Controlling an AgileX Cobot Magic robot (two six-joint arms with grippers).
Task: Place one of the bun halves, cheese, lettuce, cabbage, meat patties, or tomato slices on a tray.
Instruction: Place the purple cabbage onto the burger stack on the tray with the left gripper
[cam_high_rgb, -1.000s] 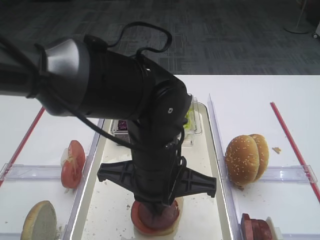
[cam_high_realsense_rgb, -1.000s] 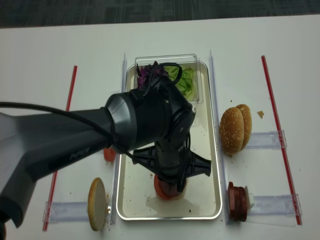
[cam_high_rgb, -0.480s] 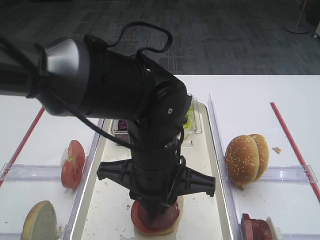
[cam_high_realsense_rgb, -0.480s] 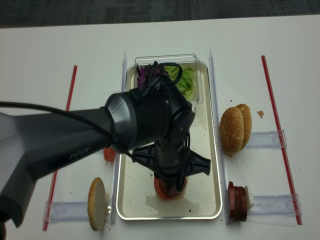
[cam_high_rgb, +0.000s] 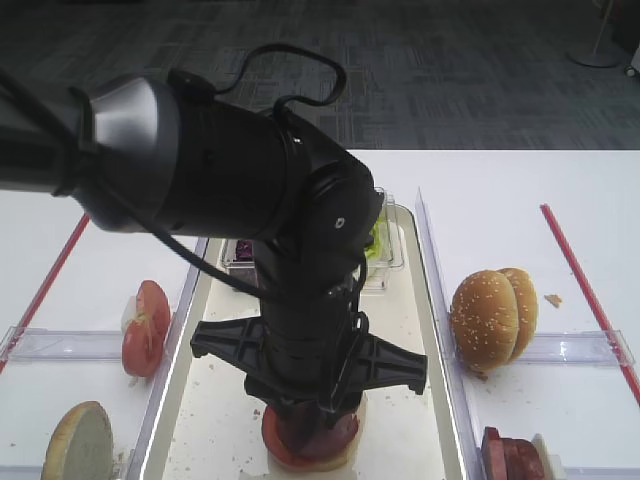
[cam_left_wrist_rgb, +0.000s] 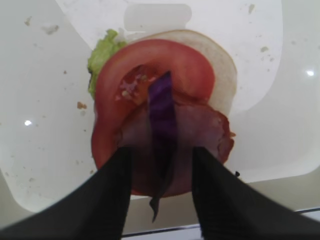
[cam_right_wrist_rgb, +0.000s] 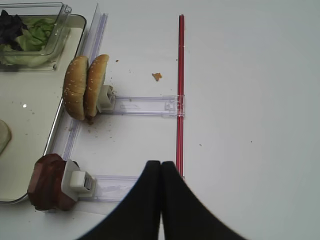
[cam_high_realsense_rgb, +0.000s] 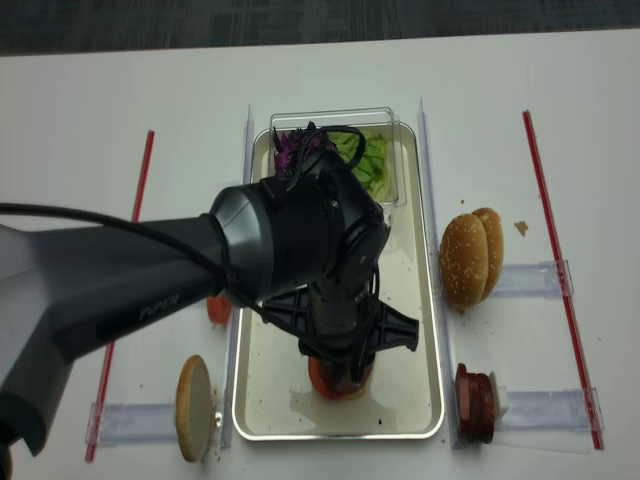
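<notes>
Exterior high: my left arm (cam_high_rgb: 230, 190), glossy black and bulky, hangs over the tray (cam_high_rgb: 430, 330) and hides most of its cream floor. Silver rim close on both sides. Bun halves (cam_high_rgb: 492, 315), sesame-speckled, stand on edge right of the tray; tomato slices (cam_high_rgb: 143, 328) left of it.

Right wrist: my right gripper (cam_right_wrist_rgb: 160, 167) is part open, over bare white table. Red strip (cam_right_wrist_rgb: 180, 95) just beside it. Meat patties (cam_right_wrist_rgb: 46, 182) stand on edge in a clear holder by the tray's corner. Lettuce (cam_right_wrist_rgb: 32, 32), ruffled, in the clear tub (cam_right_wrist_rgb: 60, 25).

Left wrist: my left gripper (cam_left_wrist_rgb: 159, 192) is released, jaws apart on either side of the cabbage (cam_left_wrist_rgb: 161, 125), a thin purple strip lying mostly across a slice of meat on the stack. Pale bun beneath; the strip's lower tip overhangs the stack.

Realsense: open floor ahead of the stack toward the tub; near rim close behind it.
</notes>
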